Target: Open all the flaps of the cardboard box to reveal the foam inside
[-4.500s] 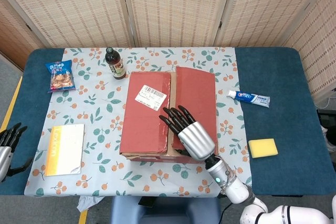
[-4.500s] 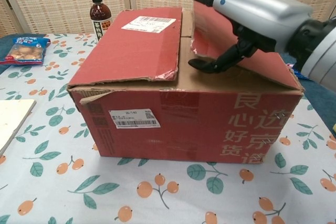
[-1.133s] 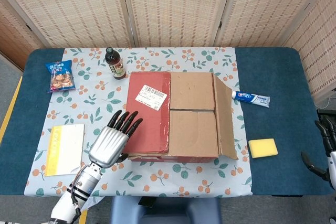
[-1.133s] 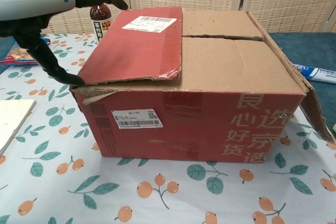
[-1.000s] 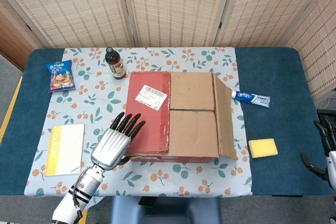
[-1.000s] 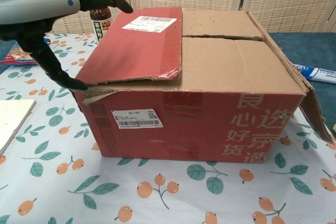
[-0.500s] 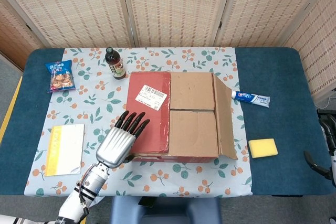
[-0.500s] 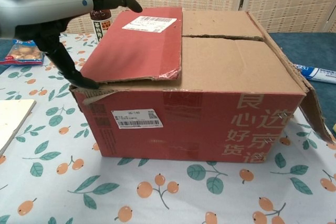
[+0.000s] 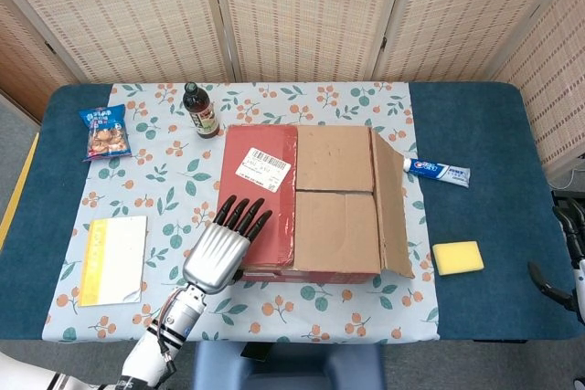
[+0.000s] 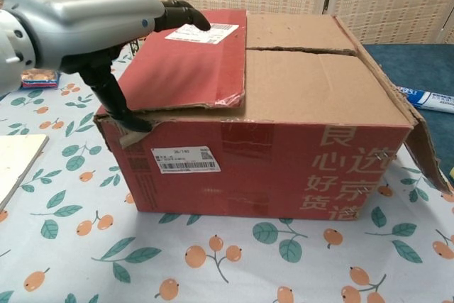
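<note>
One red flap [image 10: 186, 62] remains: left robot hand [image 9: 222, 248] (spread, thumb hooked beneath its edge) should lift outward.

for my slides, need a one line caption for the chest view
Left hand reaches over the red flap of the cardboard box, thumb at its front corner; right flap already folded down.

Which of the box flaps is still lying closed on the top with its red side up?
The left outer flap, bearing the white label; the right one hangs open.
</note>
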Controlling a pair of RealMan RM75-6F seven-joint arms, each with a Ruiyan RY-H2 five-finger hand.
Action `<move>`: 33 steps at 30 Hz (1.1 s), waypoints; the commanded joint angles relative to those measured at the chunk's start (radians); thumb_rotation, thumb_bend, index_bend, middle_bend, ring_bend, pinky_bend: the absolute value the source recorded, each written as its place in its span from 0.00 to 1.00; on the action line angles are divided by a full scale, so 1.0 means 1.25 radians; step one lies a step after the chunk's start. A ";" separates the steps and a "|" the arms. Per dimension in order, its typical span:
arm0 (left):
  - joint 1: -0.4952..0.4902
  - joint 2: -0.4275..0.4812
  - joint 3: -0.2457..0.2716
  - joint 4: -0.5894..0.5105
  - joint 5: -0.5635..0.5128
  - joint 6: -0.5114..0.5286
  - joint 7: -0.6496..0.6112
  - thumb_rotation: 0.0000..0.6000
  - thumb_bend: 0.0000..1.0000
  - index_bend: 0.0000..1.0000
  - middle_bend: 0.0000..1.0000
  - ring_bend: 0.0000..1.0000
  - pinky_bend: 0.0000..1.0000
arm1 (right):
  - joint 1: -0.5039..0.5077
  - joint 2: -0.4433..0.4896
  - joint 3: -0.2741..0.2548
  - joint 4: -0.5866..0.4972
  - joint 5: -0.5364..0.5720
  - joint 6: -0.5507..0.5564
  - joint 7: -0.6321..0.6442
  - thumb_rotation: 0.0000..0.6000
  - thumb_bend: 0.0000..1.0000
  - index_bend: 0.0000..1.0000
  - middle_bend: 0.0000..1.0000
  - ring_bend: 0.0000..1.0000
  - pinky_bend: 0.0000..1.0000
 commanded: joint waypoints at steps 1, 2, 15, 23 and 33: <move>-0.002 0.001 -0.003 -0.004 -0.001 0.004 -0.005 1.00 0.17 0.00 0.04 0.00 0.00 | -0.001 0.000 0.000 0.000 0.001 0.000 0.000 1.00 0.38 0.00 0.00 0.00 0.00; -0.002 0.003 -0.004 -0.009 -0.001 0.007 -0.012 1.00 0.17 0.00 0.04 0.00 0.00 | -0.001 0.000 0.001 -0.001 0.001 0.000 0.001 1.00 0.38 0.00 0.00 0.00 0.00; -0.027 -0.006 -0.005 0.002 -0.021 0.003 -0.013 1.00 0.17 0.00 0.04 0.00 0.00 | -0.002 0.004 0.006 -0.005 0.017 -0.009 0.013 1.00 0.38 0.00 0.00 0.00 0.00; -0.048 -0.040 -0.007 0.031 0.009 0.007 -0.005 1.00 0.18 0.00 0.03 0.00 0.00 | -0.012 0.010 0.008 -0.012 0.031 -0.008 0.033 1.00 0.38 0.00 0.00 0.00 0.00; -0.044 -0.030 0.005 0.011 0.035 0.018 -0.015 1.00 0.18 0.00 0.03 0.00 0.00 | -0.016 0.010 0.009 -0.017 0.033 -0.007 0.027 1.00 0.38 0.00 0.00 0.00 0.00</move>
